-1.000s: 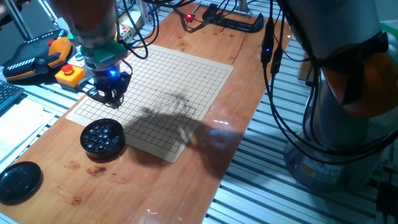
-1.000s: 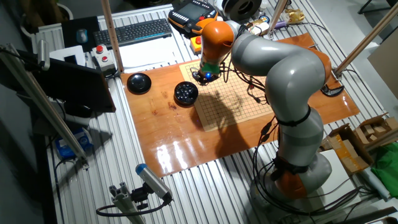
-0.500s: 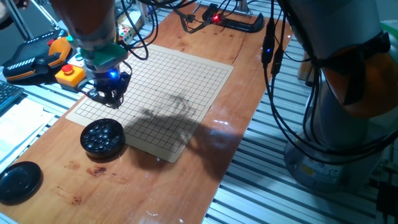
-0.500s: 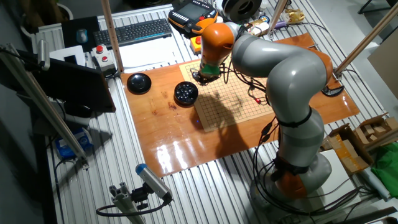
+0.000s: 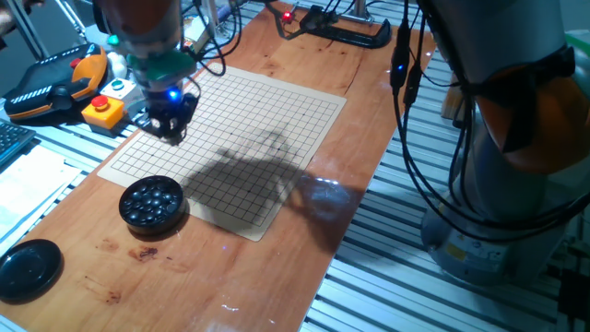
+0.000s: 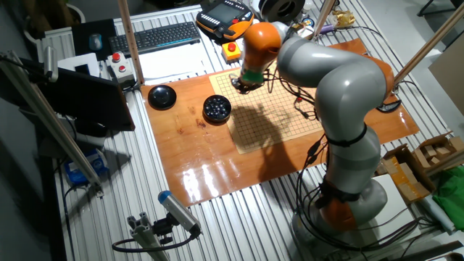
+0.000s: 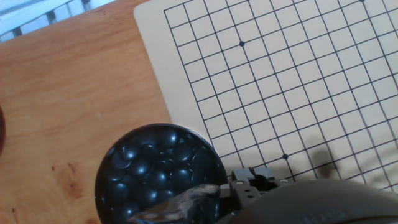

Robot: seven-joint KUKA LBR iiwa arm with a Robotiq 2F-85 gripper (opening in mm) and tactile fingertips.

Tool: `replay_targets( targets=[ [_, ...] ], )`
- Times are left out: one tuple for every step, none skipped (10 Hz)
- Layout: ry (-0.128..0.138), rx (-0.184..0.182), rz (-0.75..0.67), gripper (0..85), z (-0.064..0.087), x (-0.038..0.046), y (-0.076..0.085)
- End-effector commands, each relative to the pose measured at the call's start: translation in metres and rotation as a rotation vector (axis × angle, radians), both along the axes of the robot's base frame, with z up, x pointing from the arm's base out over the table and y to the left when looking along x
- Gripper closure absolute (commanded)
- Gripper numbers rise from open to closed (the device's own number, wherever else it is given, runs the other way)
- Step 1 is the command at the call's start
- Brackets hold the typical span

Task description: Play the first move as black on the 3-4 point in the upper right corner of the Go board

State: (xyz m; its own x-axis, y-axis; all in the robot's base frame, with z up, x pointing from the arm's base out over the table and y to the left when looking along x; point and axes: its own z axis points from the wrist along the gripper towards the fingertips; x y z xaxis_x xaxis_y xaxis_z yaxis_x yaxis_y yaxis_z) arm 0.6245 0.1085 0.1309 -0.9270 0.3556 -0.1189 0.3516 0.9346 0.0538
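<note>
The tan gridded Go board (image 5: 277, 120) lies on the wooden table, also in the other fixed view (image 6: 283, 119) and the hand view (image 7: 298, 74). My gripper (image 5: 171, 134) hangs above the board's left part, near its left edge (image 6: 241, 85). Its fingers point down and look close together, and no single black stone shows between them. The round black bowl of stones (image 5: 150, 201) stands at the board's near edge, in front of the gripper (image 6: 217, 108). In the hand view the bowl (image 7: 158, 174) fills the bottom, and one board corner (image 7: 149, 9) is at the top left.
The bowl's black lid (image 5: 28, 269) lies on the table's near left. A yellow emergency-stop box (image 5: 103, 111) and an orange pendant (image 5: 51, 83) sit just left of the board. A black clamp (image 5: 355, 35) lies at the far end. Cables (image 5: 406, 111) hang by the arm's base.
The gripper has risen and moved away from the bowl, toward the far left side of the board. The bowl, lid and board have not moved.
</note>
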Motion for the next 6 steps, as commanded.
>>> replay_targets(
  targets=[
    [0.0, 0.007, -0.019, 84.0, 0.0, 0.001, -0.024],
    [0.003, 0.01, -0.034, 84.0, 0.0, 0.0013, -0.036],
    [0.003, 0.008, -0.048, 84.0, 0.0, 0.001, -0.045],
    [0.002, 0.003, -0.067, 84.0, 0.001, 0.0006, -0.052],
    [0.003, -0.001, -0.086, 84.0, 0.004, 0.0005, -0.06],
    [0.008, 0.0, -0.098, 84.0, 0.005, 0.0006, -0.069]
  ],
)
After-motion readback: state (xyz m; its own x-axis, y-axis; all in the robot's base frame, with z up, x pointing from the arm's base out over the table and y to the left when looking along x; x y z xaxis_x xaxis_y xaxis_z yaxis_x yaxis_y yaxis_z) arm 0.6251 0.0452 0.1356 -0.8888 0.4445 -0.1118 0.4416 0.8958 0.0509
